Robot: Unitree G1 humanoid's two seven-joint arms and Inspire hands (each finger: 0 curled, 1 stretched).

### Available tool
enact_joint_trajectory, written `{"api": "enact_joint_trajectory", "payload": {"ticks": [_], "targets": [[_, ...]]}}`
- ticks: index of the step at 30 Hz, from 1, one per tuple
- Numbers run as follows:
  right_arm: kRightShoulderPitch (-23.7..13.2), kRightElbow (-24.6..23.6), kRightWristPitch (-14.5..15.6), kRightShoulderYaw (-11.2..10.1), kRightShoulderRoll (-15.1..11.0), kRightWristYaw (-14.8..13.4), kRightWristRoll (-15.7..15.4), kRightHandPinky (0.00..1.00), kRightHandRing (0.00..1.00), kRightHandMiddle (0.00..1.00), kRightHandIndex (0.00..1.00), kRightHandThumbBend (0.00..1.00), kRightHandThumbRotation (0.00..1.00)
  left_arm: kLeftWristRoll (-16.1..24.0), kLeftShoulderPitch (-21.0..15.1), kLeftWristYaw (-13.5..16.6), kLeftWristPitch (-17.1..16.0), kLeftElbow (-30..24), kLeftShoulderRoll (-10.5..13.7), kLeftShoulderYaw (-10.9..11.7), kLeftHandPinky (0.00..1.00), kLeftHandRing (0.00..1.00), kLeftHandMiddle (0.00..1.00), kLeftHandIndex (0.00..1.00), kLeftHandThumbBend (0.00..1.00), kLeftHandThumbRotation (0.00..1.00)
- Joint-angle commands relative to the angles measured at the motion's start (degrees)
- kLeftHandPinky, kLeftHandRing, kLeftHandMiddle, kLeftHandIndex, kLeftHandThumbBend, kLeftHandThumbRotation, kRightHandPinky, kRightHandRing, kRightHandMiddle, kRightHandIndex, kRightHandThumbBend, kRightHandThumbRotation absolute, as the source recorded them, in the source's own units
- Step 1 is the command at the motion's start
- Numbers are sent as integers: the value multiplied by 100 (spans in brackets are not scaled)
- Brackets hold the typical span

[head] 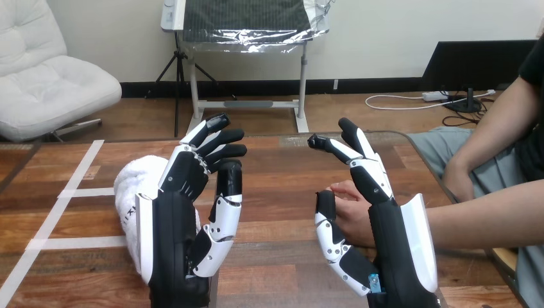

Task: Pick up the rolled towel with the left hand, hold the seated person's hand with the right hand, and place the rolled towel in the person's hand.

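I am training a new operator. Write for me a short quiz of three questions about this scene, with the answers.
1. Fill in: the left hand and the right hand are both ____ (open or shut).
2. True or false: the rolled towel lies in the person's hand.
3. The person's hand, resting on the table, is nearest to: A) the rolled towel, B) the right hand, C) the left hand.

Key: 1 open; 2 false, the towel lies on the table by the left hand; 3 B.
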Motion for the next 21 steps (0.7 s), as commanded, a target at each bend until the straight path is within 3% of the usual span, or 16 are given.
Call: {"api": "enact_joint_trajectory", "payload": {"ticks": [1, 5, 11, 17, 21], "targets": [[-322, -133, -67, -73, 91, 30, 79, 100, 95, 96, 80, 0, 0, 144, 321, 64, -25, -13, -297, -59, 60, 66, 71, 77, 30, 56], [-326, -130, -66, -84, 92, 24, 63, 100, 95, 96, 80, 0, 0, 208, 323, 91, 89, -75, -272, -7, 61, 68, 73, 78, 33, 53], [-338, -118, -69, -107, 92, -7, 10, 100, 95, 96, 80, 1, 0, 766, 339, 278, 578, -362, -188, 221, 67, 74, 79, 83, 40, 45], [-348, -99, -89, -116, 91, -4, 23, 100, 95, 96, 80, 1, 0, 1781, 220, 698, 1350, -667, -32, 544, 80, 83, 85, 88, 55, 35], [-346, -91, -87, -113, 102, 0, 34, 100, 95, 96, 80, 1, 0, 2820, 52, 1247, 2168, -840, 44, 744, 80, 85, 87, 89, 64, 33]]}}
